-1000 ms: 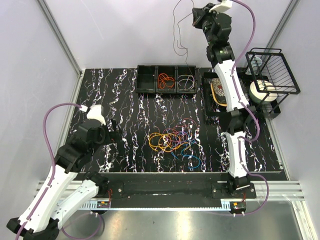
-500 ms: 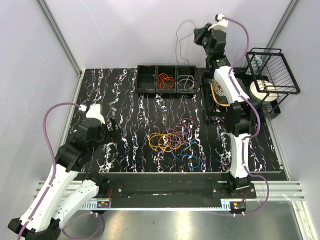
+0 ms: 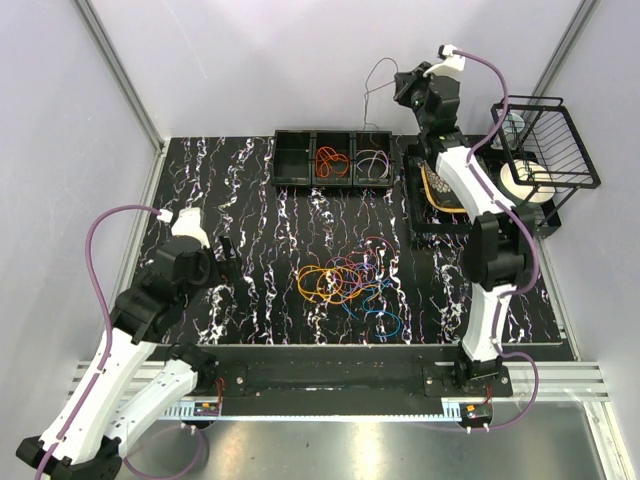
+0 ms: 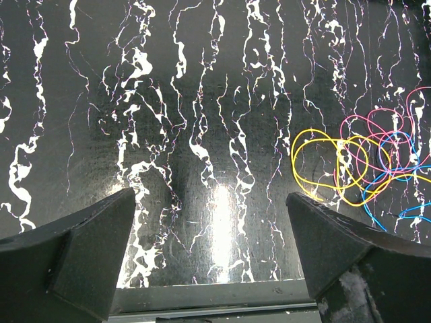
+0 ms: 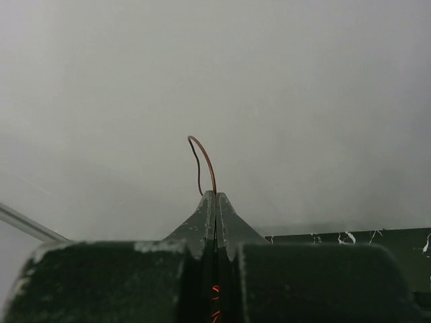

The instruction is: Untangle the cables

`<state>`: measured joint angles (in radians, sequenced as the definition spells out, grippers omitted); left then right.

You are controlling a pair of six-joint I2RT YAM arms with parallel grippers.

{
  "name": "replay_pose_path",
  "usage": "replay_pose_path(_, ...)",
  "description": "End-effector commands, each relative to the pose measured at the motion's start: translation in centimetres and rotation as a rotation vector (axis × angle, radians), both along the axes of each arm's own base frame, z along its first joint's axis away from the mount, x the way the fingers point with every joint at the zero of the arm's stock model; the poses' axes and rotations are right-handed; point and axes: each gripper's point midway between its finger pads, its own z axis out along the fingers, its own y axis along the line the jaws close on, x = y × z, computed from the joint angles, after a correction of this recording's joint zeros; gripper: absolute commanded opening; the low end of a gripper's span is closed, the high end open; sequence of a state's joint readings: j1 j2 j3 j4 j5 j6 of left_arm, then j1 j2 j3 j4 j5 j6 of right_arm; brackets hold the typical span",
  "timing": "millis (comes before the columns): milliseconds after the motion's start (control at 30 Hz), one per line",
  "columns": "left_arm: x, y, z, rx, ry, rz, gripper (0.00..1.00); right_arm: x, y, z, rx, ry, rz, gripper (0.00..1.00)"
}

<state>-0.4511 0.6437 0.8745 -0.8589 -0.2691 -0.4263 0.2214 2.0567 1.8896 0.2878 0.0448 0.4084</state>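
A tangle of cables (image 3: 345, 280), orange, yellow, pink-purple, red and blue loops, lies on the black marbled table a little right of centre; the left wrist view shows the tangle (image 4: 363, 161) at its right edge. My left gripper (image 3: 228, 262) hangs open over bare table left of the pile, nothing between its fingers (image 4: 210, 202). My right gripper (image 3: 405, 85) is raised at the back, above the right end of the sorting tray. It is shut on one thin dark reddish cable (image 5: 205, 158), which arcs up out of the fingertips (image 5: 216, 195) and hangs as a thin cable loop (image 3: 372, 80) to the gripper's left.
A black three-compartment tray (image 3: 278, 160) stands at the back; orange cables (image 3: 330, 160) fill its middle part, pale and purple ones (image 3: 373, 162) its right part. A black bin (image 3: 415, 200) and a wire basket (image 3: 545, 140) with a white roll (image 3: 520, 185) stand at right.
My right gripper has come down and slightly right with the cable, which now hangs in a shorter loop. The left arm has barely moved.
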Motion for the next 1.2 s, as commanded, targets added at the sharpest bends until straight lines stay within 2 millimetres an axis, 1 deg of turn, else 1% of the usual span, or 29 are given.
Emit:
replay_pose_path(0,0.8,-0.3,0.8,-0.019,-0.045,0.000,0.98,-2.8,-1.5,5.8,0.026,-0.137,-0.046,0.00)
replay_pose_path(33,0.8,-0.3,0.8,-0.020,-0.046,0.000,0.98,-2.8,-1.6,4.5,0.016,-0.112,-0.049,0.00)
replay_pose_path(67,0.8,-0.3,0.9,-0.020,-0.048,0.000,0.97,-3.0,-1.5,4.3,0.011,-0.107,-0.049,0.00)
replay_pose_path(100,0.8,-0.3,0.8,-0.020,-0.048,0.000,0.97,-3.0,-1.6,3.7,0.001,-0.093,-0.053,0.00)
replay_pose_path(133,0.8,-0.3,0.9,-0.021,-0.049,0.000,0.97,-3.0,-1.6,2.7,-0.004,-0.072,-0.053,0.00)
replay_pose_path(233,0.8,-0.3,0.9,-0.020,-0.048,0.000,0.97,-2.8,-1.7,0.6,-0.015,-0.027,-0.054,0.00)
replay_pose_path(267,0.8,-0.3,0.8,-0.019,-0.045,0.000,0.97,-2.5,-1.6,-0.3,-0.021,-0.010,-0.056,0.00)
replay_pose_path(333,0.8,-0.3,0.7,-0.018,-0.043,0.000,0.97,-2.2,-1.6,-1.6,-0.026,0.021,-0.063,0.00)
replay_pose_path(367,0.8,-0.3,0.7,-0.016,-0.041,0.002,0.97,-1.8,-1.7,-2.5,-0.034,0.040,-0.064,0.00)
replay_pose_path(433,0.8,-0.2,0.7,-0.016,-0.043,0.003,0.97,-1.6,-1.7,-3.7,-0.046,0.069,-0.075,0.00)
replay_pose_path(533,0.9,-0.2,0.6,-0.014,-0.040,0.004,0.97,-1.1,-2.7,-5.6,-0.055,0.114,-0.133,0.00)
replay_pose_path(567,0.9,-0.2,0.7,-0.015,-0.042,0.006,0.97,-1.0,-3.1,-6.7,-0.067,0.141,-0.152,0.00)
replay_pose_path(633,0.9,-0.3,0.6,-0.013,-0.039,0.004,0.97,-0.9,-4.2,-8.2,-0.083,0.184,-0.216,0.00)
replay_pose_path(667,0.9,-0.3,0.7,-0.014,-0.040,0.004,0.97,-0.9,-4.7,-9.4,-0.096,0.219,-0.242,0.00)
replay_pose_path(700,0.9,-0.3,0.6,-0.013,-0.038,0.004,0.97,-1.0,-5.8,-10.1,-0.103,0.238,-0.301,0.00)
replay_pose_path(733,0.9,-0.3,0.6,-0.013,-0.038,0.004,0.97,-1.1,-6.3,-10.8,-0.110,0.256,-0.326,0.00)
replay_pose_path(833,0.9,-0.3,0.6,-0.013,-0.036,0.005,0.97,-1.3,-6.5,-12.3,-0.144,0.291,-0.338,0.00)
replay_pose_path(867,0.9,-0.3,0.6,-0.011,-0.035,0.004,0.97,-1.2,-6.5,-13.5,-0.165,0.322,-0.329,0.00)
replay_pose_path(900,1.0,-0.3,0.6,-0.011,-0.035,0.004,0.97,-1.0,-6.4,-13.4,-0.170,0.328,-0.332,0.00)
replay_pose_path(933,1.0,-0.3,0.6,-0.013,-0.035,0.005,0.96,-0.8,-6.6,-14.6,-0.185,0.356,-0.343,0.00)
replay_pose_path(967,0.9,-0.3,0.6,-0.012,-0.036,0.004,0.96,-0.9,-7.2,-15.5,-0.213,0.390,-0.371,0.00)
replay_pose_path(1000,1.0,-0.3,0.7,-0.012,-0.038,0.005,0.96,-0.7,-7.3,-15.4,-0.222,0.392,-0.378,0.00)
replay_pose_path(1033,0.9,-0.2,0.6,-0.011,-0.037,0.005,0.96,-0.7,-7.4,-16.0,-0.238,0.406,-0.384,0.00)
replay_pose_path(1067,0.9,-0.2,0.6,-0.011,-0.035,0.008,0.96,-1.0,-8.2,-16.5,-0.260,0.429,-0.422,0.00)
replay_pose_path(1167,0.9,-0.2,0.6,-0.010,-0.036,0.007,0.96,-1.2,-8.9,-16.8,-0.305,0.440,-0.449,0.00)
